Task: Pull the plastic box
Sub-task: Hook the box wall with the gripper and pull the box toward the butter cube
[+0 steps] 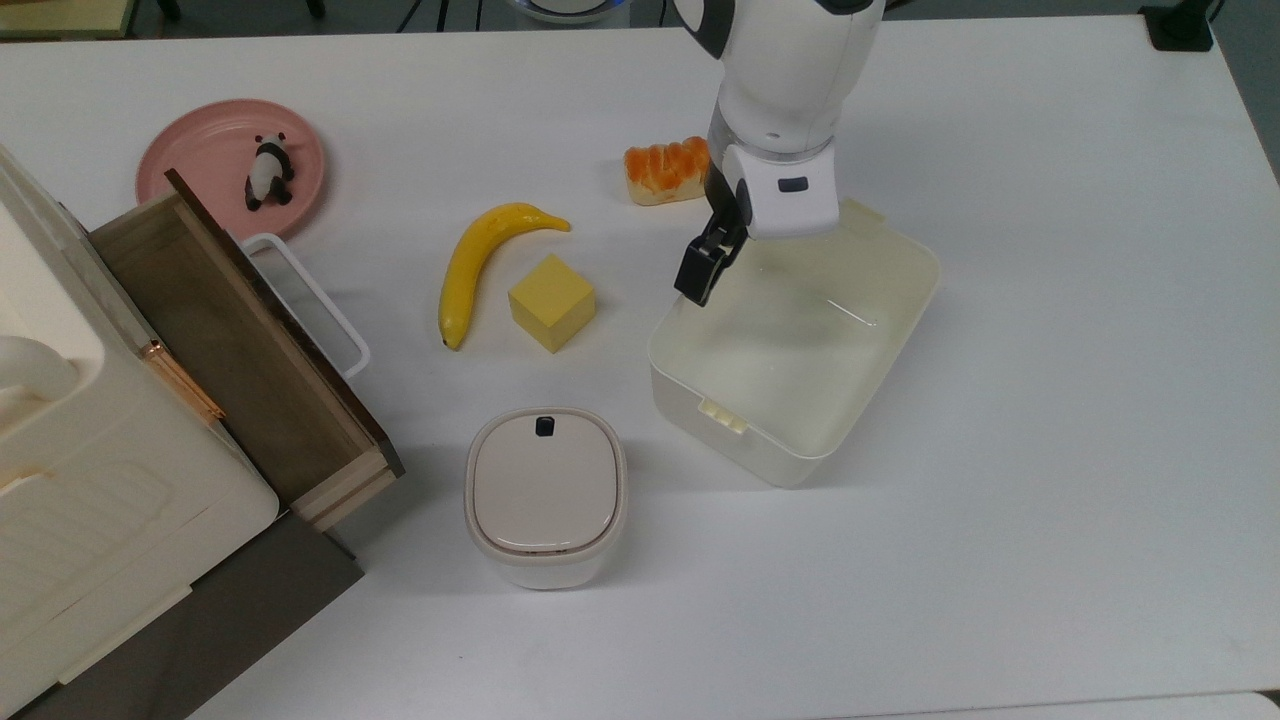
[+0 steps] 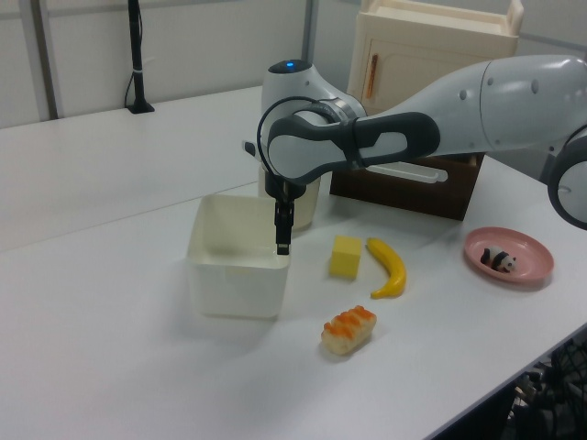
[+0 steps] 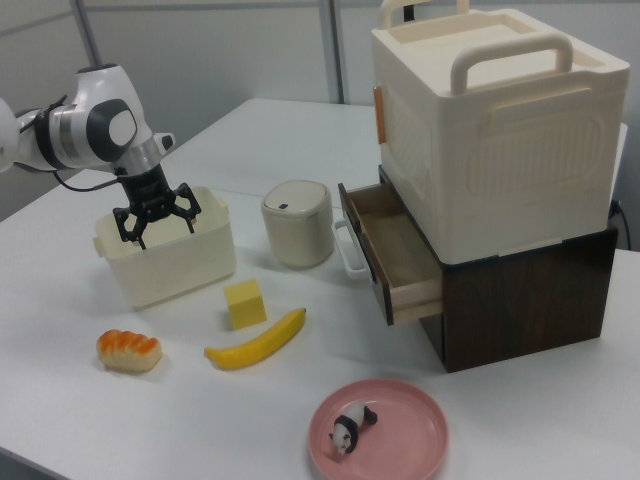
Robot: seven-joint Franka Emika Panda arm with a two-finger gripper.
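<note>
1. The gripper [image 1: 697, 284] hangs at the plastic box [image 1: 800, 350], dipped in at the long wall nearest the yellow cube [image 1: 551, 301]. In the right view its jaws are spread apart, gripping nothing.
2. The box sits on the white surface [image 1: 1050, 400], angled, near the bread roll [image 1: 665, 168] and close to the lidded bin [image 1: 545, 493].
3. My read: the pull is in progress, with the jaws hooking the wall. No goal spot is marked, so how much remains is unclear.
4. No brand, label or writing is readable anywhere.
</note>
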